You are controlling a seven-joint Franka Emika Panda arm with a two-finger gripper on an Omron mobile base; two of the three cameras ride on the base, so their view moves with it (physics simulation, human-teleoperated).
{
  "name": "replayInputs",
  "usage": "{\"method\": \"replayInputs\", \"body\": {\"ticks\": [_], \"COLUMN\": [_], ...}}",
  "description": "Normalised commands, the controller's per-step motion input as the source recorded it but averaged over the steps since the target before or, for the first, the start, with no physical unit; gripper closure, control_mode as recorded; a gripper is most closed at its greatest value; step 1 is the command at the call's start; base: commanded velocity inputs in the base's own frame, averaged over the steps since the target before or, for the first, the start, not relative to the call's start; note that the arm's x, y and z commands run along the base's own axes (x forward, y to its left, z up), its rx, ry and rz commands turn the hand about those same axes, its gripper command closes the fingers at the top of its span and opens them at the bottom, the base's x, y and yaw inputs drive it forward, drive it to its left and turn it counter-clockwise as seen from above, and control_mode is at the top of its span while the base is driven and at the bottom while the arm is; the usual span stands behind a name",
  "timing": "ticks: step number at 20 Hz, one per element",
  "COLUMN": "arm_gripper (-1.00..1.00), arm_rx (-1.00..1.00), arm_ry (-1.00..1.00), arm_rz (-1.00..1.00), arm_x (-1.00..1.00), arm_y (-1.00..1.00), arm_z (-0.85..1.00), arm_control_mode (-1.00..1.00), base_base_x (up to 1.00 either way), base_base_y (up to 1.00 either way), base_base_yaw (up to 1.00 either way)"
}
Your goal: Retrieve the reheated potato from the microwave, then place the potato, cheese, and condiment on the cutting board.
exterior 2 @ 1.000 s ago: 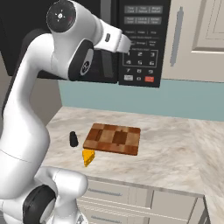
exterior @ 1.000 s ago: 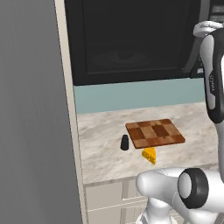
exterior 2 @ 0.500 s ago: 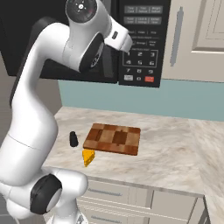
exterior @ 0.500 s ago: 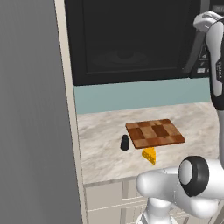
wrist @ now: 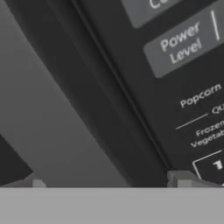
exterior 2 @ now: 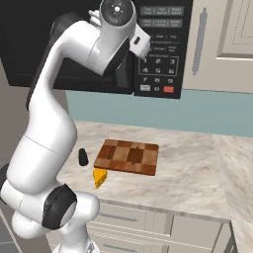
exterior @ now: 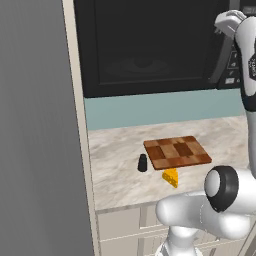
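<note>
The black microwave point(exterior: 145, 45) hangs above the counter with its door shut, so the potato is hidden. My gripper point(wrist: 107, 183) is open, right up against the door's dark bar handle point(wrist: 92, 105), which runs slantwise between the two fingertips point(wrist: 180, 178). The button panel point(exterior 2: 159, 54) lies just beside the hand point(exterior 2: 140, 43). On the counter lies the checkered cutting board point(exterior 2: 127, 156). The black condiment point(exterior 2: 83, 157) stands off the board's left end, and the yellow cheese point(exterior 2: 100, 177) lies in front of that end. The same board point(exterior: 177, 152), condiment point(exterior: 143, 163) and cheese point(exterior: 171, 177) show from the left.
A tall grey side panel point(exterior: 35, 150) walls off the counter on the left. A beige wall cabinet point(exterior 2: 222, 44) with a bar handle hangs right of the microwave. Marble counter point(exterior 2: 197, 168) stretches to the right of the board, with drawers below.
The arm's elbow has risen and the hand has swung closer to the microwave's handle, by the button panel. The fingers stay open. Nothing on the counter has moved.
</note>
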Motion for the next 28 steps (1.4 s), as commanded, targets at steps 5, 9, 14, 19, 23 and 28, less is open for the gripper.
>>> {"method": "replayInputs", "body": {"ticks": [5, 9, 14, 19, 23, 28], "arm_gripper": [-1.00, -1.00, -1.00, 1.00, 1.00, 1.00], "arm_rx": [0.07, 0.03, 0.00, 0.00, 0.00, 0.00], "arm_ry": [0.00, 0.00, 0.00, -0.09, -0.08, -0.06], "arm_rz": [0.12, 0.13, 0.10, 0.01, 0.00, 0.00], "arm_x": [0.32, 0.36, 0.19, 0.06, 0.08, -0.05], "arm_y": [0.05, 0.00, 0.11, 0.40, 0.46, 0.37], "arm_z": [-0.11, -0.11, -0.17, -0.27, -0.22, -0.17], "arm_control_mode": [-1.00, -1.00, -1.00, -1.00, -1.00, -1.00], "base_base_x": [0.00, 0.00, 0.00, 0.00, 0.00, 0.00], "base_base_y": [0.00, 0.00, 0.00, 0.00, 0.00, 0.00], "base_base_yaw": [0.00, 0.00, 0.00, 0.00, 0.00, 0.00]}}
